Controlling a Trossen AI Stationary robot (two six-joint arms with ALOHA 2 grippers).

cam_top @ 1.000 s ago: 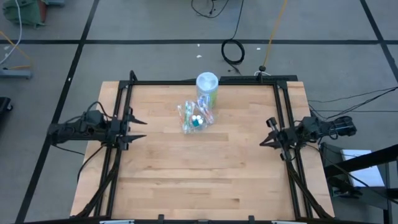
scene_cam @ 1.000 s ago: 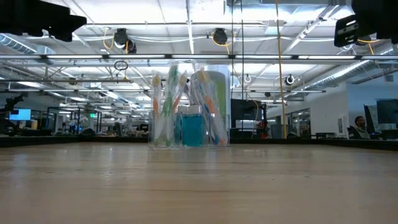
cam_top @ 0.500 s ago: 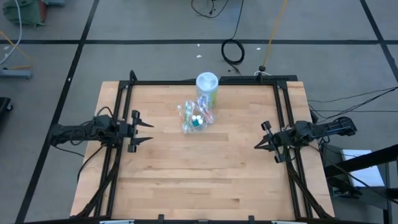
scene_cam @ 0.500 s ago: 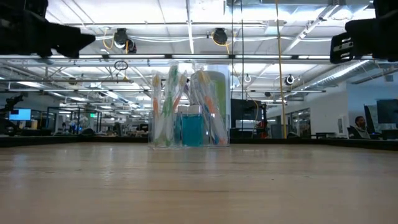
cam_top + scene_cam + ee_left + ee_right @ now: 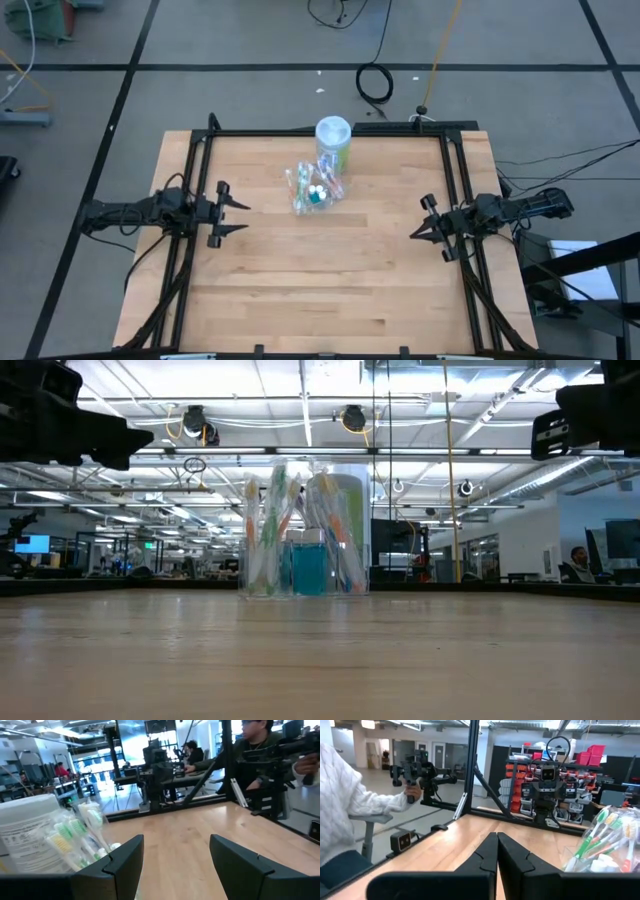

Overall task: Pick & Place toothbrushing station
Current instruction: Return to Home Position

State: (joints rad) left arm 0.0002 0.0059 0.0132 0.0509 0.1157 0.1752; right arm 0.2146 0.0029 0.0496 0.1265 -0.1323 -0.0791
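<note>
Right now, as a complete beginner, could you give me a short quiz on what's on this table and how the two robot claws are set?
1. True or false: the left gripper is shut.
2. Pick one: the toothbrushes stand in A) the clear organizer, B) a drawer, C) a mug.
3. Fill in the blank: the right gripper, at the table's right side, has its fingers ___.

Key
1. False. Its fingers are apart and hold nothing.
2. A.
3. Shut. They are pressed together with nothing between them.
</note>
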